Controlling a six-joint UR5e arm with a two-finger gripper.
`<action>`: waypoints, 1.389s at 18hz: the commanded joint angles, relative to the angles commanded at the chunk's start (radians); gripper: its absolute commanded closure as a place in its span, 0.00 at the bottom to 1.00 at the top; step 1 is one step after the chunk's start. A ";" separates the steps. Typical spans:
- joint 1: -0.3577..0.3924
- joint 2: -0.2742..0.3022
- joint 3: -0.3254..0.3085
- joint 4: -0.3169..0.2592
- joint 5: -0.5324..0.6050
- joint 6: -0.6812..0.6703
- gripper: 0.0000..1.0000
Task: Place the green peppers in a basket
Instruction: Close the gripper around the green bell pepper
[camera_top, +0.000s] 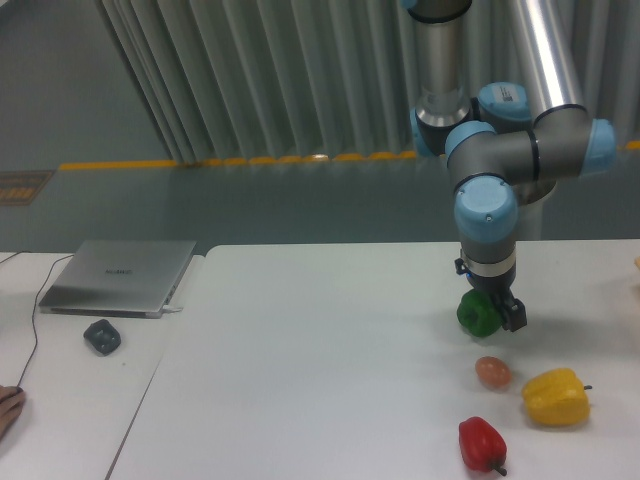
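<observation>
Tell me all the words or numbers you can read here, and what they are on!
None can be read.
Laptop: a small mark on its silver lid, too blurred to read.
Robot arm: no readable label shows on it.
Green pepper, yellow pepper, red pepper and egg: no writing on them.
</observation>
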 joint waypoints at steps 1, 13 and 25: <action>0.000 0.000 0.000 0.000 0.000 -0.002 0.00; -0.032 -0.011 -0.012 0.003 0.041 -0.029 0.00; -0.023 -0.021 0.023 -0.002 0.048 -0.037 0.62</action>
